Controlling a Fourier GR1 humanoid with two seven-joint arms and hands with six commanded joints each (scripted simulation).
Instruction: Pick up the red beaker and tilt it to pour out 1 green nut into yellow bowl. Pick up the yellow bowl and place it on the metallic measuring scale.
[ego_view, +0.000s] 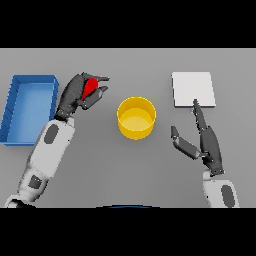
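The red beaker (90, 88) is held in my left hand (75, 94), whose fingers curl round it, left of the yellow bowl (136, 117). Only a strip of the beaker's red side shows between the fingers. The bowl stands upright at the table's middle; I cannot make out a nut inside it. The metallic scale (193, 89), a pale square plate, lies at the back right. My right hand (207, 142) hovers open just in front of the scale, right of the bowl, its fingertips near the plate's front edge.
A blue tray (11, 111) lies along the table's left side, just left of my left arm.
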